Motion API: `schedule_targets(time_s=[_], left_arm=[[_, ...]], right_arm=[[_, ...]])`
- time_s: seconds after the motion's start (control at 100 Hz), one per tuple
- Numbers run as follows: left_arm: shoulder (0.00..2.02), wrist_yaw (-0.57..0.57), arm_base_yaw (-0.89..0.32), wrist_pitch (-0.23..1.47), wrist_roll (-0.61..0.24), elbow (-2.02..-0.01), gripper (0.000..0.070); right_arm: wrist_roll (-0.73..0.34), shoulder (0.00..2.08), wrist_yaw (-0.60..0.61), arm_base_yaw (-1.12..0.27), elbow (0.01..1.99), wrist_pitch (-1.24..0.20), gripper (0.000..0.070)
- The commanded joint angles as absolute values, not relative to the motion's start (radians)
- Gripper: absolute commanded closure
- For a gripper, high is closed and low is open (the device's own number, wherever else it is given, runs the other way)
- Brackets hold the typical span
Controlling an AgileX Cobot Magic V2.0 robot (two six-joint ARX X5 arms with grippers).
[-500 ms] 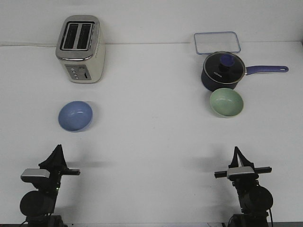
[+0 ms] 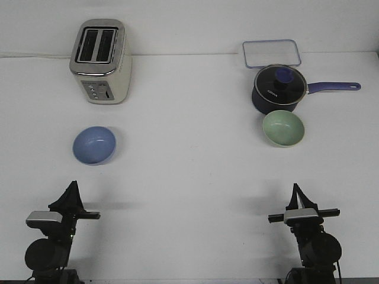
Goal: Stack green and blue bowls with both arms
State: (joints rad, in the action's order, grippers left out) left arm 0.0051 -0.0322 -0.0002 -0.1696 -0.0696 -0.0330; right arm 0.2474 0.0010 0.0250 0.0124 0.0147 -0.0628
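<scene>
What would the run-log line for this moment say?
stage: not started | blue bowl: front-left, untouched | green bowl: beside saucepan | left gripper, right gripper: parked, empty

Blue bowl (image 2: 94,145), mint-green bowl (image 2: 283,128)

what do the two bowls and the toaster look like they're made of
Blue bowl and green bowl: smooth, plain and slightly glossy, likely glazed ceramic or plastic; the look leaves it open. Toaster: shiny silver top, probably metal, over cream sides that could be painted metal or plastic.
</scene>
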Motion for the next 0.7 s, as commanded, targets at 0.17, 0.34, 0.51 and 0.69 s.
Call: schedule_targets(time_s=[0.17,0.34,0.51,0.69], left_arm=[[0.004,-0.034,0.000,-0.181,-0.065,-0.014,0.0685],[0.004,-0.034,0.000,-0.181,-0.065,-0.014,0.0686],[0.004,-0.035,0.000,-0.181,-0.065,-0.014,0.0685],[0.004,-0.034,0.000,-0.181,-0.065,-0.014,0.0685]], right_arm=[[0.255,0.001,0.027,0.012,0.013,-0.045,0.0694],[0.218,0.001,0.031,0.012,0.013,-0.043,0.0694],[-0.046,0.001,0.031,0.012,0.013,-0.029,0.0694],[-0.356,0.001,-0.032,0.012,0.061,-0.090,0.0696]])
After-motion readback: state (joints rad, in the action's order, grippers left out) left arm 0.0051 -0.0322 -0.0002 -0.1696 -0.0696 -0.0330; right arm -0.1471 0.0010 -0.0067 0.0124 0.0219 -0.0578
